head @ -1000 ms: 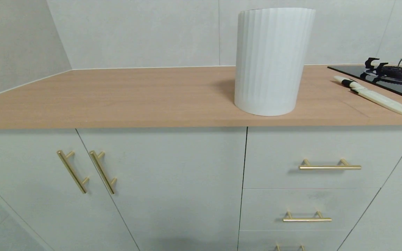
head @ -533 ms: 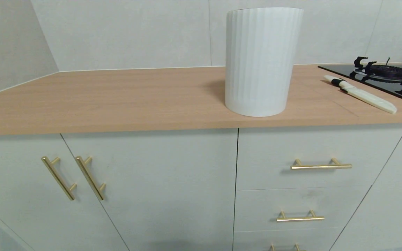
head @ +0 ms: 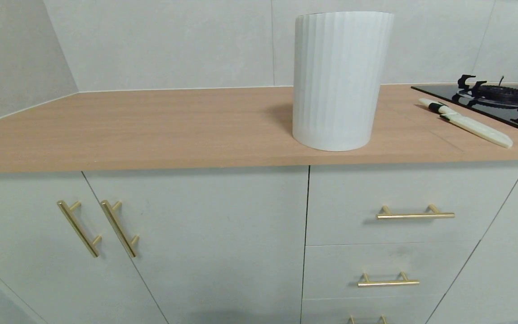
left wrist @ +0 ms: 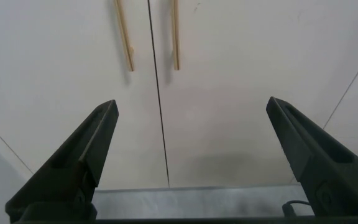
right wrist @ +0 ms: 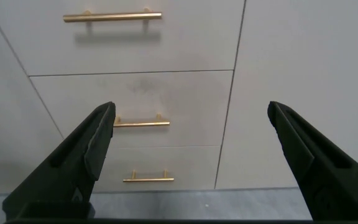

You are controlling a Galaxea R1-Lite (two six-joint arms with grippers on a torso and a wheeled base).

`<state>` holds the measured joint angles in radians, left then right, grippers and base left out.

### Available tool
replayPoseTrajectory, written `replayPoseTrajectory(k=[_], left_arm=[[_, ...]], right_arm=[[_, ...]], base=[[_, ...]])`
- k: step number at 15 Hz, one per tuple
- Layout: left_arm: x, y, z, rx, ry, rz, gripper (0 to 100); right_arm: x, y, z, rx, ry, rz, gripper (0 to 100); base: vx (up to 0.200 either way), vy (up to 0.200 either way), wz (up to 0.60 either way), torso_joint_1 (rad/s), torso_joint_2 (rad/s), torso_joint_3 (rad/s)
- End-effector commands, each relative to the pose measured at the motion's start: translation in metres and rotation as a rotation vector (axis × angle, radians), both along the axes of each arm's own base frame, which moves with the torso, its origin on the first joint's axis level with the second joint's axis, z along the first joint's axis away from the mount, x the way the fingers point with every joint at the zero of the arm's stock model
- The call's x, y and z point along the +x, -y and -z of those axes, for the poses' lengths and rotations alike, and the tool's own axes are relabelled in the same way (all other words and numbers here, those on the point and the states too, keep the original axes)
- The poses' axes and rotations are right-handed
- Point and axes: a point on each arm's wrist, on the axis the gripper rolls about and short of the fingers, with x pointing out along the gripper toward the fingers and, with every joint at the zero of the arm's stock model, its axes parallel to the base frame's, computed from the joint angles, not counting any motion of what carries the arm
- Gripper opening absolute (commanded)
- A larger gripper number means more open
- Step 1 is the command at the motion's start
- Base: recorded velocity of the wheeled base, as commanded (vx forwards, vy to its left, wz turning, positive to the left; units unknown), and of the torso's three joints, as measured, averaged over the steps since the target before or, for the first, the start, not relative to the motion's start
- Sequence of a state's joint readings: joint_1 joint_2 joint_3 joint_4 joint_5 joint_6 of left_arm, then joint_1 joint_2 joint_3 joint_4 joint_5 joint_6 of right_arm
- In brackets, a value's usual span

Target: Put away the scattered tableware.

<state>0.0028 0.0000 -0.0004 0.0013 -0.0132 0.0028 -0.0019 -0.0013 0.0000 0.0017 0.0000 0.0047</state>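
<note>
A tall white ribbed holder (head: pixel 337 81) stands upright on the wooden countertop (head: pixel 151 126), near its front edge. To its right a cream knife (head: pixel 466 122) with a black band on the handle lies flat beside the hob. My left gripper (left wrist: pixel 191 109) is open and faces the cabinet doors (left wrist: pixel 229 93) below the counter, holding nothing. My right gripper (right wrist: pixel 191 112) is open too, facing the drawer fronts (right wrist: pixel 135 99) with nothing between its fingers.
A black gas hob (head: pixel 497 96) sits at the counter's far right. Below the counter are two doors with gold handles (head: pixel 99 227) on the left and stacked drawers with gold handles (head: pixel 415 215) on the right. Grey tiled walls close the back and left.
Everything in the head view shifted left between 1.0 s and 0.5 s ago, then barely. That is camera motion; holder and knife keep their places on the counter.
</note>
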Motion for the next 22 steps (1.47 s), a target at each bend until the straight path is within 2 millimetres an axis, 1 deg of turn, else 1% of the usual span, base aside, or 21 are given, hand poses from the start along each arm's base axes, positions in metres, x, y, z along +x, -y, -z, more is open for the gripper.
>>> replayPoseTrajectory(k=[1, 4, 10, 14, 22], left_arm=[[0.0, 0.0, -0.0003, 0.0, -0.001, 0.0, 100], [0.0, 0.0, -0.0003, -0.001, -0.001, -0.001, 100], [0.0001, 0.0, 0.0001, -0.001, -0.002, -0.003, 100], [0.0, 0.0, -0.0003, -0.001, -0.001, 0.0, 100], [0.0, 0.0, -0.0003, 0.0, -0.001, -0.001, 100]], right_arm=[[0.0001, 0.0, 0.0, 0.0, -0.001, 0.0, 100], [0.0001, 0.0, 0.0, 0.0, -0.001, 0.0, 100], [0.0002, 0.0, -0.0001, -0.003, -0.003, -0.002, 100], [0.0001, -0.0001, 0.0, -0.003, -0.001, 0.0, 100], [0.0001, 0.0, 0.0, -0.003, -0.001, -0.002, 100]], base=[[0.0, -0.2, 0.0, 0.002, 0.0, 0.002], [0.0, -0.2, 0.0, 0.004, 0.01, 0.004], [0.0, 0.0, 0.0, 0.0, 0.0, 0.0], [0.2, 0.0, 0.0, -0.002, 0.0, 0.006], [0.0, 0.0, 0.0, 0.0, 0.0, 0.0]])
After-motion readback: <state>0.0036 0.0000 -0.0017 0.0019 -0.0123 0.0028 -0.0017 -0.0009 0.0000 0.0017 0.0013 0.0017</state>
